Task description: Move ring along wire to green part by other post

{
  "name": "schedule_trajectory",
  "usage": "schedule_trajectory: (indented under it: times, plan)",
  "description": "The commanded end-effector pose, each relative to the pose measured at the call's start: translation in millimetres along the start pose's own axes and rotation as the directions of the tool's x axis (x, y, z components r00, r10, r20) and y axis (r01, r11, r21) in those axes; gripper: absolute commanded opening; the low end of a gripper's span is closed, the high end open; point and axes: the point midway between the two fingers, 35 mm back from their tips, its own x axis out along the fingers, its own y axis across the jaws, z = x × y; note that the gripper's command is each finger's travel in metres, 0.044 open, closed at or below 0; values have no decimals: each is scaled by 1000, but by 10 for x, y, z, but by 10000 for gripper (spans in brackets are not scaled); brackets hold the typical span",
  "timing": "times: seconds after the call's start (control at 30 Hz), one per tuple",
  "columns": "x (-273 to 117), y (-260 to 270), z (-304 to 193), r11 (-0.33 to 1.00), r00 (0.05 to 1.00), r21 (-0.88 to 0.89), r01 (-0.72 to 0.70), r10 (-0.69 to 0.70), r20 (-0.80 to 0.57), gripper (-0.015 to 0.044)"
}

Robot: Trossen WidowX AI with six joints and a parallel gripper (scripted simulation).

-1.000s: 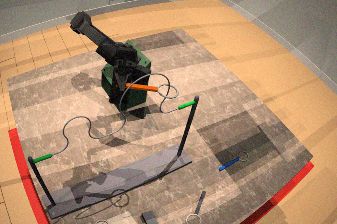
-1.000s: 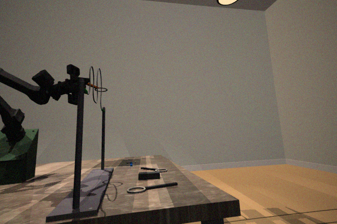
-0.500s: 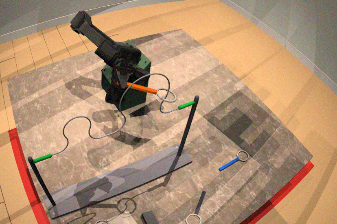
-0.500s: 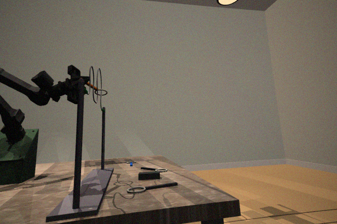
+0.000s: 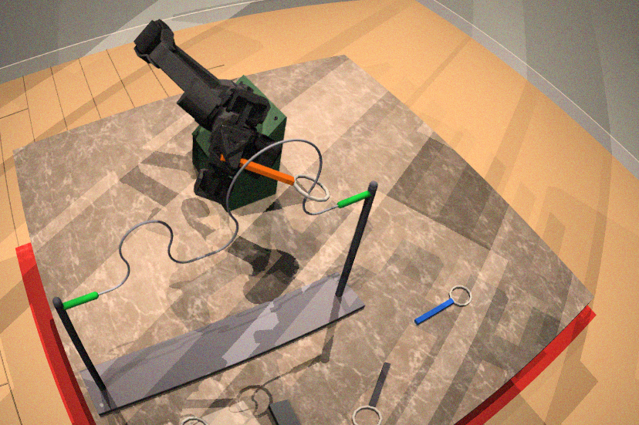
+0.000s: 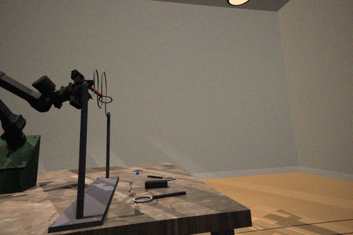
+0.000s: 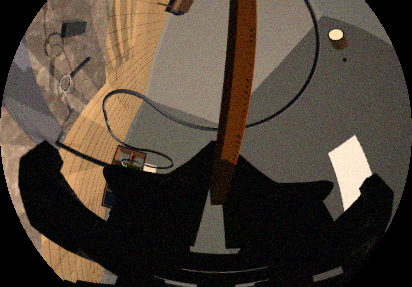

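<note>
The ring (image 5: 320,200) (image 6: 106,102) sits in the top view around the thin grey part of the wire (image 5: 197,259) (image 6: 106,83) (image 7: 317,42), on the descending stretch past the tall loop and near the green sleeve (image 5: 353,199) (image 6: 108,115) at the right post (image 5: 354,244) (image 6: 108,146). It is off that sleeve, and whether it touches the grey wire cannot be told. The orange handle (image 5: 268,171) (image 6: 95,90) (image 7: 239,67) runs from the ring back to the gripper (image 5: 231,153) (image 6: 90,82) (image 7: 218,145), passing beneath the loop as seen here. The other green sleeve (image 5: 81,300) is at the left post (image 5: 79,345). A blue-handled ring (image 5: 434,311) (image 6: 137,172) lies on the table (image 5: 392,254) (image 6: 199,206), apart from the stand's base plate (image 5: 221,345) (image 6: 98,198).

In the exterior view, the handle slopes down from the gripper to the ring, which lies nearly flat in the air, higher than the top of the far post. A black block (image 6: 156,184) (image 7: 74,28) rests on the table.

In the wrist view, the gripper's fingers are nearly together, clamped on the handle's end. The wire curves behind the handle; the ring's position cannot be made out here.
</note>
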Motion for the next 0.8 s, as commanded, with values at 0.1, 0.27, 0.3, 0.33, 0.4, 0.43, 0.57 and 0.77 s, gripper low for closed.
schedule_trajectory:
  times: [0.1, 0.27, 0.3, 0.33, 0.4, 0.43, 0.57, 0.77]
  plan:
    - [-5, 74, 5, 1000, 1000, 1, 1, -1, 2, -150]
    - [-16, 173, 1, 999, 1000, 38, -19, 19, -3, -150]
    - [-19, 197, 1, 998, 1000, 49, -25, 25, -5, -150]
    - [-23, 224, 2, 998, 999, 61, -32, 32, -6, -150]
    - [-31, 276, 4, 995, 999, 86, -45, 46, -8, -150]
    - [-36, 304, 6, 994, 999, 100, -52, 54, -10, -150]
    - [-56, 405, 18, 985, 996, 152, -80, 83, -13, -150]
    - [-106, 605, 62, 955, 989, 262, -137, 146, -15, -150]
